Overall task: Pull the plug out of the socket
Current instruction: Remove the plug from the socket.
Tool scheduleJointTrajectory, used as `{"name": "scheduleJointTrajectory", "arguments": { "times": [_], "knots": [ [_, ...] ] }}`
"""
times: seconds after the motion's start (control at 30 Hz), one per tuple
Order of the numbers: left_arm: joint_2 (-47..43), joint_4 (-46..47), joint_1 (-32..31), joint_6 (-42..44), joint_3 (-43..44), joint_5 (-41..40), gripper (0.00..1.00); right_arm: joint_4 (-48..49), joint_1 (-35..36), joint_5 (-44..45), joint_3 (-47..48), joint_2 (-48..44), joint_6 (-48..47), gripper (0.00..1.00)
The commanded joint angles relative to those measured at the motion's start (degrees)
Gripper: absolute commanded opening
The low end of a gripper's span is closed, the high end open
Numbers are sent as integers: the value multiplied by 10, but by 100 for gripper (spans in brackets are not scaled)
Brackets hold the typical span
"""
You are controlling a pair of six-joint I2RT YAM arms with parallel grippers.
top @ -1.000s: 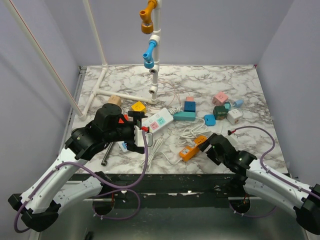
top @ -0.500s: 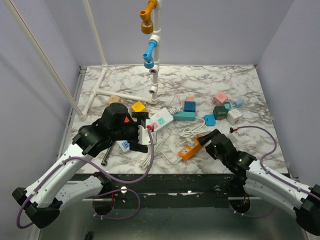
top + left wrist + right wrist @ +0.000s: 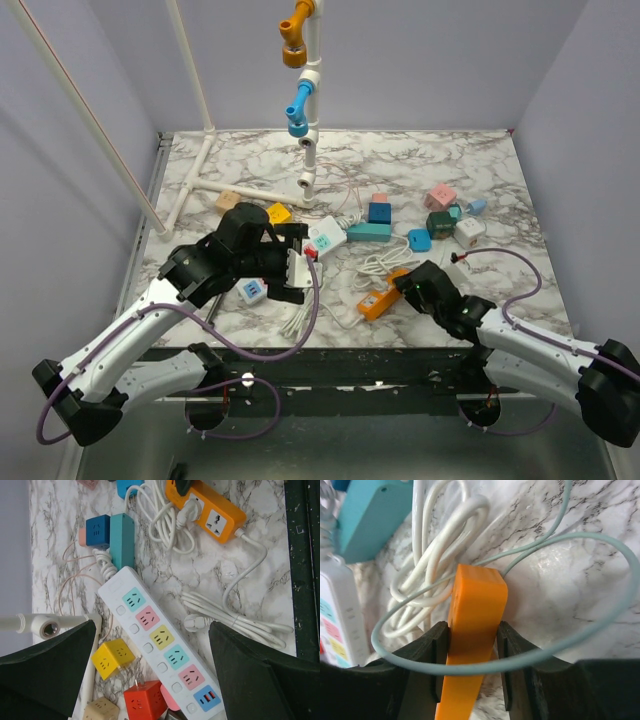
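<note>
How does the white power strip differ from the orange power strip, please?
The white power strip is longer, with a row of pastel outlets; the orange power strip is shorter, with white outlets. The orange one is clamped by the right gripper; the white one lies ungripped. Both lie flat on the marble table.

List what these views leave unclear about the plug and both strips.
Plug: clear only from left wrist; top view, too small, just beside right tool.
White strip: top view, left tool covers its middle part; left wrist, bottom edge cuts its end.
Orange strip: right wrist, outlets unseen; whether fingers press it, unclear.
</note>
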Motion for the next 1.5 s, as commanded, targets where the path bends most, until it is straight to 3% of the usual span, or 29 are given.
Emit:
{"name": "scheduleJointTrajectory", "arguments": {
  "times": [0.0, 0.1, 0.3, 0.37, 0.43, 0.53, 0.63, 0.83, 1.0, 1.27, 1.47],
  "knots": [
    [0, 13, -20, 14, -1, 21, 98, 58, 3, 31, 4, 21, -5, 38],
    [16, 19, -44, 36, -15, 30, 99, 60, 3, 22, 19, 36, -28, 17],
    [75, 96, -100, 51, -48, 12, 98, 71, 3, 9, 17, -26, -88, 4],
    [96, 162, -124, 29, -73, -17, 98, 87, 3, -5, 3, -63, -104, 2],
    [112, 263, -165, -3, -114, -105, 98, 95, 4, -23, -10, -97, -120, 1],
    [138, 355, -210, 12, -163, -162, 99, 94, 3, -49, -25, -140, -138, 1],
    [164, 476, -213, 24, -198, -207, 98, 73, 3, -67, -26, -171, -152, 1],
    [211, 577, -213, 28, -189, -248, 99, 53, 3, -82, -21, -192, -166, 0],
    [230, 535, -211, 13, -156, -212, 99, 30, 3, -84, -4, -183, -196, 1],
    [252, 252, -190, 3, -59, 13, 98, 32, 3, -88, 7, -206, -221, 1],
    [301, 154, -168, 27, 9, 54, 98, 23, 4, -90, 27, -212, -266, 1]
  ]
}}
